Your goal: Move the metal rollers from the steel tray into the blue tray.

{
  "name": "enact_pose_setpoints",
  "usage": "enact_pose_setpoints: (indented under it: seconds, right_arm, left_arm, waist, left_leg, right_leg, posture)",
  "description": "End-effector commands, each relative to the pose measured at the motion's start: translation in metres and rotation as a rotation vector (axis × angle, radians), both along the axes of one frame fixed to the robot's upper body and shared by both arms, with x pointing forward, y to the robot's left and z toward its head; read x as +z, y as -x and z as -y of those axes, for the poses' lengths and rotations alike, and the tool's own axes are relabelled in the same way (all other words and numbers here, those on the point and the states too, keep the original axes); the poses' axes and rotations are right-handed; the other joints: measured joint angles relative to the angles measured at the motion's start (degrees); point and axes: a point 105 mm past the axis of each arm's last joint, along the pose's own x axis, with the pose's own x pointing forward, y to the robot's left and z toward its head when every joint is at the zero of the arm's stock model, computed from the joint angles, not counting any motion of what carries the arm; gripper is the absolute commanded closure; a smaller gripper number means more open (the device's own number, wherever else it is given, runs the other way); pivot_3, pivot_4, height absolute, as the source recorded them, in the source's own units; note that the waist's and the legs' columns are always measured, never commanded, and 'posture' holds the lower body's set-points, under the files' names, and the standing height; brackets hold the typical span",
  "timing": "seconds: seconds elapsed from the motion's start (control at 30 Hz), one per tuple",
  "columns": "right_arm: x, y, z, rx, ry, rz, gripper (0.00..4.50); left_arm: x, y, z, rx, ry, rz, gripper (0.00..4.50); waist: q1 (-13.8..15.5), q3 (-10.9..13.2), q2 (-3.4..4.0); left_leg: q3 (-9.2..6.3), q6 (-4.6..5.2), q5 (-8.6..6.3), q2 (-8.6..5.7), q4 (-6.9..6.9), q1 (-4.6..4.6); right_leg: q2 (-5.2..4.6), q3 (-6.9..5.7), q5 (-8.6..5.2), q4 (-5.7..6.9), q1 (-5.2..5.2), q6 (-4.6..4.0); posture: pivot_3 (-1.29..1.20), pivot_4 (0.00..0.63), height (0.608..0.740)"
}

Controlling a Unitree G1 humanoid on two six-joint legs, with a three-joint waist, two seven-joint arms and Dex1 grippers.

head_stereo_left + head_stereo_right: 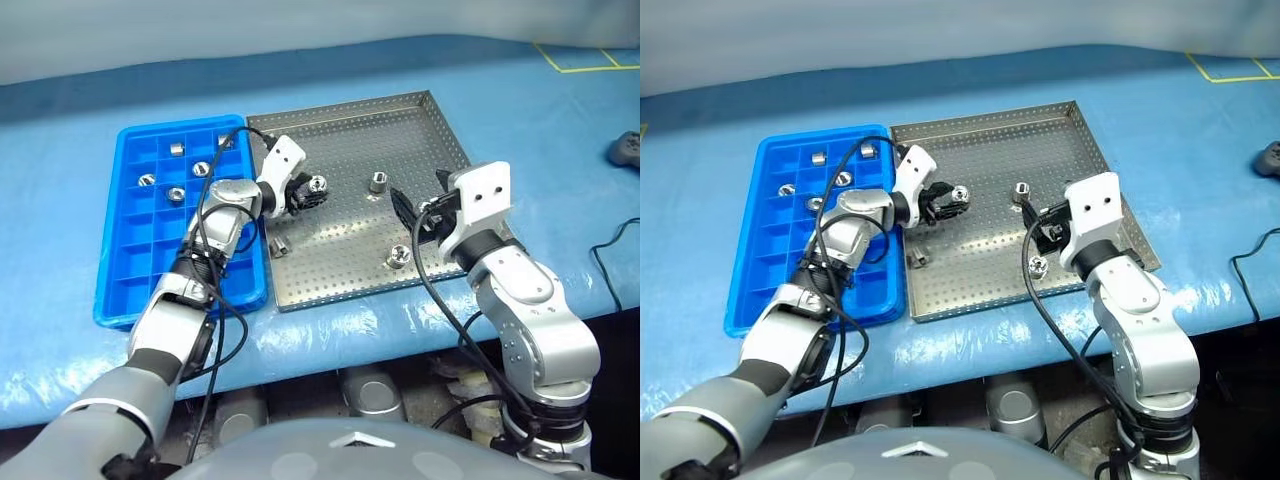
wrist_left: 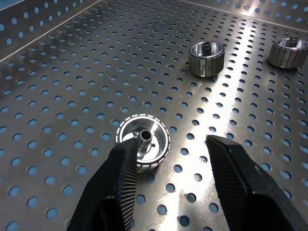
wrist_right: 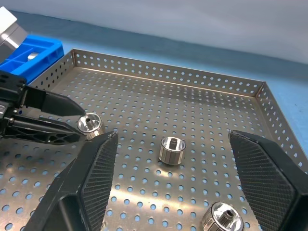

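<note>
Steel tray [image 1: 340, 150] sits beside blue tray [image 1: 130, 260] – edges touching. Blue tray holds five rollers [image 1: 201, 169] in its far compartments. Left gripper [image 2: 171, 166] is over the steel tray, jaws released & apart; one roller [image 2: 143, 142] lies on the tray floor just beyond the tips, w/ one finger [image 2: 120, 178] overlapping its edge. Right gripper [image 3: 173, 192] hangs nearby, jaws wide, nothing held – another roller [image 3: 172, 149] lies ahead of it.

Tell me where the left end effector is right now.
The left end effector is over the perforated silver steel tray, near its blue-tray side, open beside a small shiny metal roller.
</note>
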Motion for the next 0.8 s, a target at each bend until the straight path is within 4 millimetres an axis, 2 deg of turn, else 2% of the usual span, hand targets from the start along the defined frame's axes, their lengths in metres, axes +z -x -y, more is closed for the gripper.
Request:
enact_pose_setpoints:
  seconds: [0.03, 0.2, 0.4, 0.57, 0.67, 0.8]
  right_arm:
    - [0.01, 0.002, 0.002, -0.007, 0.011, 0.051, 0.63]
    - [0.011, 0.002, 0.003, -0.009, 0.014, 0.054, 0.63]
    - [0.011, 0.002, 0.0, 0.007, 0.018, 0.059, 0.63]
    - [0.011, 0.003, -0.002, 0.021, 0.016, 0.064, 0.63]
    - [0.011, 0.003, -0.002, 0.019, 0.014, 0.066, 0.63]
    - [0.012, 0.002, -0.001, 0.013, 0.01, 0.069, 0.63]
  left_arm:
    - [0.012, -0.013, -0.004, 0.07, 0.016, 0.036, 0.64]
    - [0.005, -0.015, 0.001, 0.076, -0.025, 0.03, 0.64]
    - [-0.001, -0.011, 0.017, 0.034, -0.025, 0.009, 0.64]
    - [-0.006, -0.011, 0.019, 0.037, -0.024, -0.01, 0.64]
    - [-0.007, -0.011, 0.017, 0.052, -0.029, -0.011, 1.17]
    - [-0.007, -0.013, 0.013, 0.068, -0.037, -0.012, 2.45]
  waist:
    - [0.0, 0.0, 0.0]
    - [0.0, 0.0, 0.0]
    - [0.2, 0.0, 0.0]
    - [0.1, 0.0, 0.0]
    - [0.1, 0.0, 0.0]
    - [0.2, 0.0, 0.0]
  left_leg:
    - [0.0, 0.0, 0.0, 0.0, 0.0, 0.0]
    - [0.0, 0.0, 0.0, -0.01, 0.02, -0.01]
    - [0.0, 0.0, 0.0, -0.02, 0.02, -0.02]
    - [0.0, 0.0, 0.0, -0.02, 0.02, 0.0]
    - [0.0, 0.0, 0.0, -0.02, 0.02, -0.01]
    - [0.0, 0.0, 0.0, -0.02, 0.03, -0.02]
  right_leg:
    - [0.0, 0.0, 0.0, 0.01, 0.0, 0.0]
    - [0.0, 0.0, 0.0, 0.0, 0.0, 0.0]
    - [-0.01, 0.0, 0.0, 0.0, 0.0, 0.0]
    - [0.0, 0.0, 0.0, 0.01, 0.0, 0.01]
    - [0.0, 0.01, 0.0, 0.01, 0.0, 0.01]
    - [-0.01, 0.0, 0.0, 0.01, 0.0, 0.01]
  posture:
    - [-0.2, 0.15, 0.74]
    - [-0.21, 0.15, 0.74]
    - [-0.21, 0.15, 0.74]
    - [-0.21, 0.15, 0.74]
    - [-0.21, 0.15, 0.74]
    - [-0.2, 0.15, 0.74]
